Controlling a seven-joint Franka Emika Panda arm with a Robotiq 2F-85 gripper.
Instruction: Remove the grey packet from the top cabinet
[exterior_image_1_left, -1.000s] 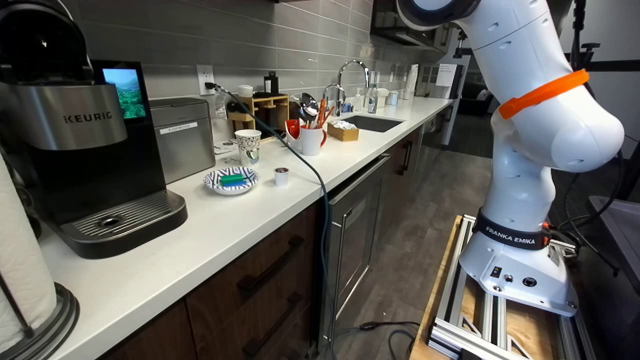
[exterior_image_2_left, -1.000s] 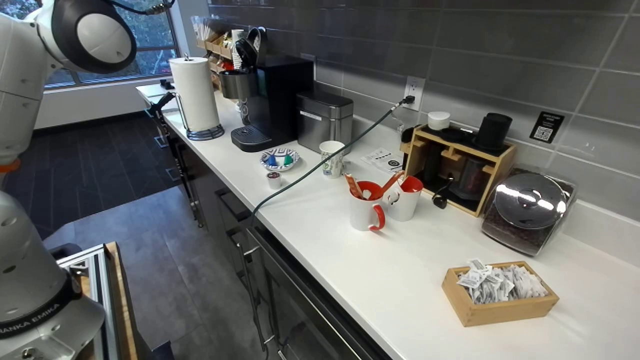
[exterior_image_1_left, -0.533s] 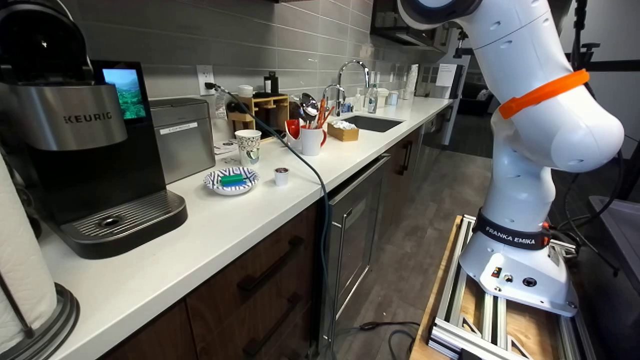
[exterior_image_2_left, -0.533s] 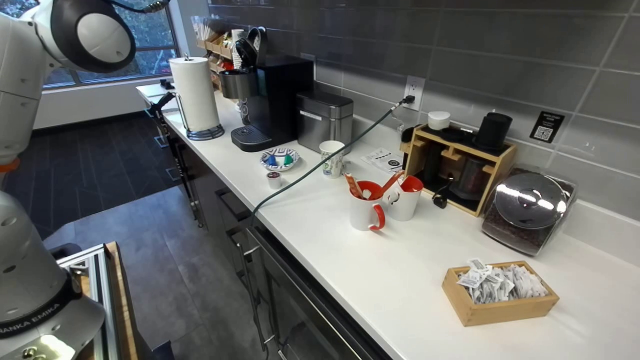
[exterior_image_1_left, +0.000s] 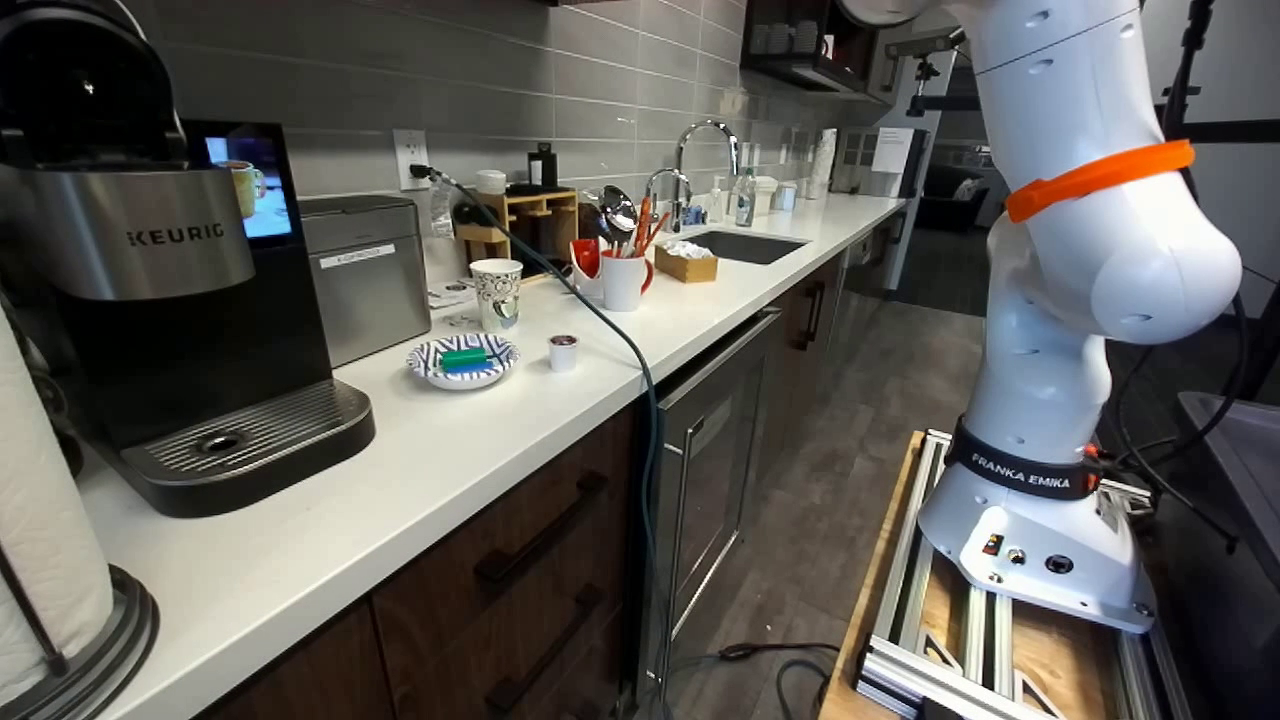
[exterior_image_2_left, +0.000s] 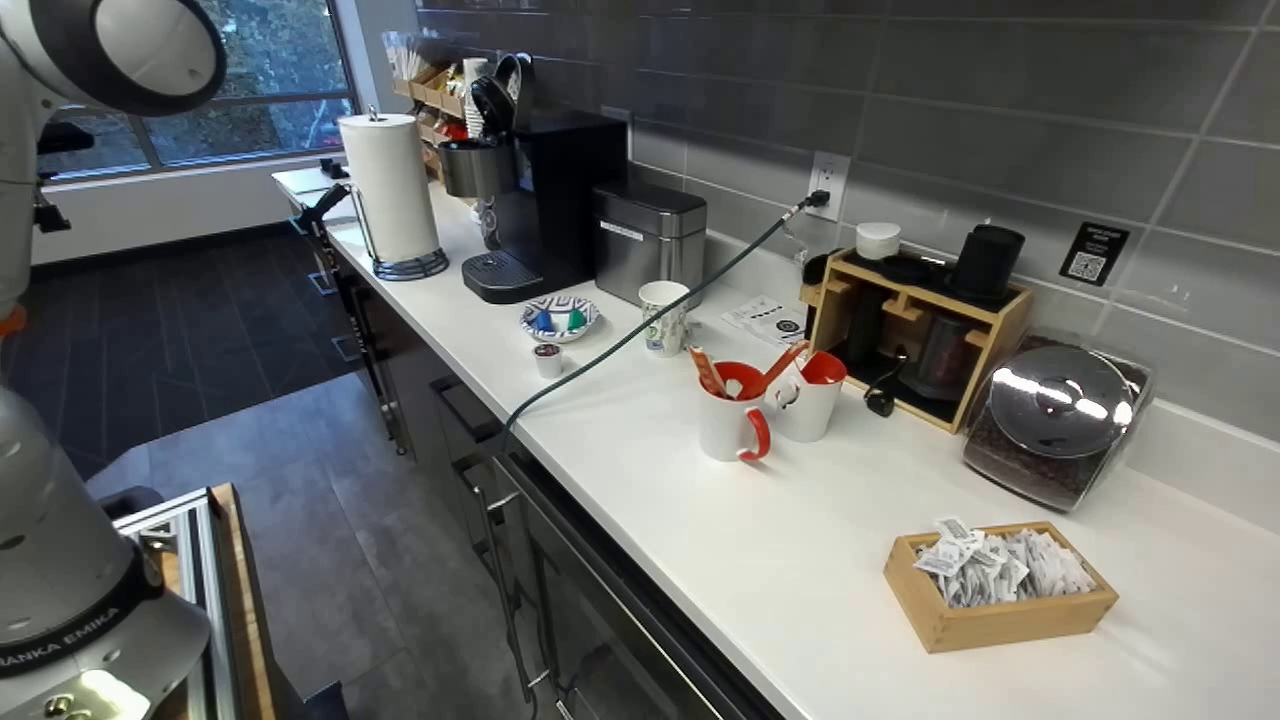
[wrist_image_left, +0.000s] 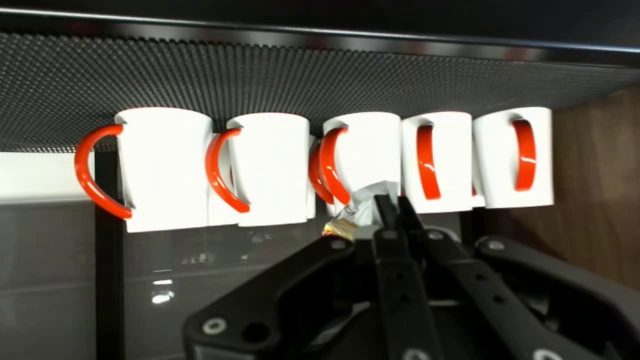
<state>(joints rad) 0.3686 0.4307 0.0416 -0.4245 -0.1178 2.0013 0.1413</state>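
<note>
Showing grey and crumpled, the packet (wrist_image_left: 367, 207) looks pinched between the pressed-together fingers (wrist_image_left: 386, 212), just in front of the mugs (wrist_image_left: 272, 170) in the cabinet (wrist_image_left: 300, 15). It is probably light, soft, slippery film, so a firm hold on a bunched fold should suit it better than a thin edge, with care not to snag the red handles (wrist_image_left: 427, 160).

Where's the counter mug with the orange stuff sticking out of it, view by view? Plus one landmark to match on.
In an exterior view: the mug stands just above centre, red handle on its right.
In an exterior view: the mug stands right of and below centre.
Wrist view: not in it; the red-handled mugs in that row are others.
Shared landmark: the coffee machine, in both exterior views; not in the wrist view.
</note>
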